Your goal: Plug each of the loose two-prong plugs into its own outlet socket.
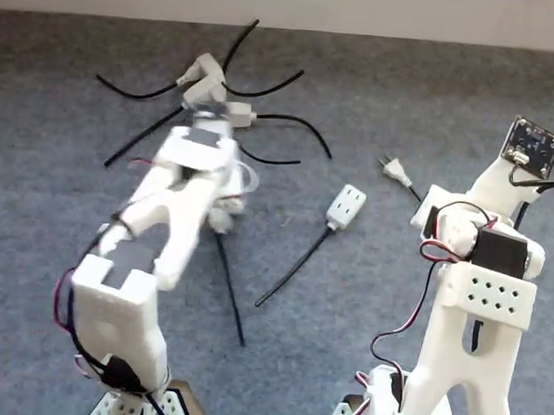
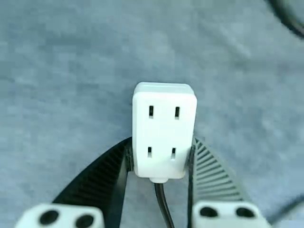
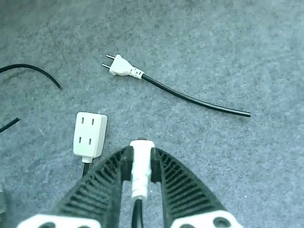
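Clamped in the left pincer [image 2: 159,159] is a white outlet block [image 2: 164,130], held by its two long sides, its two pairs of slots facing the wrist camera and its black cord running back between the black fingers. Likewise, the right pincer [image 3: 141,166] is closed on a white plug [image 3: 141,159], gripped by its sides with the cord trailing back. A second outlet block [image 3: 90,134] lies flat on the grey counter [image 3: 237,57], slots up, touched by nothing. The right pincer and its plug are held well above the counter, off to the right of this second block. The loose two-prong plug [image 3: 121,66] lies near the block on the same side as the right pincer, apart from it, its cord stretched across the counter. From above, the left arm is well apart from the second block, and a cluster of white connectors and black cords [image 1: 208,87] lies farther off beyond that arm.
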You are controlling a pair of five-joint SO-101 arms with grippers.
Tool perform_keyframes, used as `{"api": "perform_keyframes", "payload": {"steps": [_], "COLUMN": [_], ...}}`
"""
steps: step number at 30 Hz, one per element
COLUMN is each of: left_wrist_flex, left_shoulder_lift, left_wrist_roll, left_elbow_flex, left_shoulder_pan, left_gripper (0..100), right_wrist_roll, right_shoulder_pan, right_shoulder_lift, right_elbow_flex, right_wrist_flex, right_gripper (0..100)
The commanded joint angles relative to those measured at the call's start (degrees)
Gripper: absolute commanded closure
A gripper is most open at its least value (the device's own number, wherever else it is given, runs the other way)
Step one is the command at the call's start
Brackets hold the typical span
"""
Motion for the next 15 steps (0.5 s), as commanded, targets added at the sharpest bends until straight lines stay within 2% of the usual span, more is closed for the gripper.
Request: {"api": "perform_keyframes", "payload": {"steps": [1,3,8,15], "left_wrist_flex": [6.07,6.68,9.93,9.93], "left_shoulder_lift": [-0.4,-0.4,-0.4,0.04], "left_wrist_roll": [4.84,9.49,27.96,30.86], "left_elbow_flex": [-5.05,-7.16,-10.77,-17.71], "left_shoulder_pan": [9.63,12.44,18.77,22.64], "left_gripper": [99,99,99,99], "right_wrist_roll": [0.79,0.79,0.88,0.88], "right_shoulder_pan": [0.4,0.4,0.57,1.19], "right_shoulder_lift": [-0.22,-0.22,-0.22,-0.22], "right_elbow_flex": [-0.48,-0.4,-0.31,-0.31], "right_wrist_flex": [-0.84,-0.84,-0.84,-0.84], "right_gripper": [99.1,99.1,99.1,99.1]}}
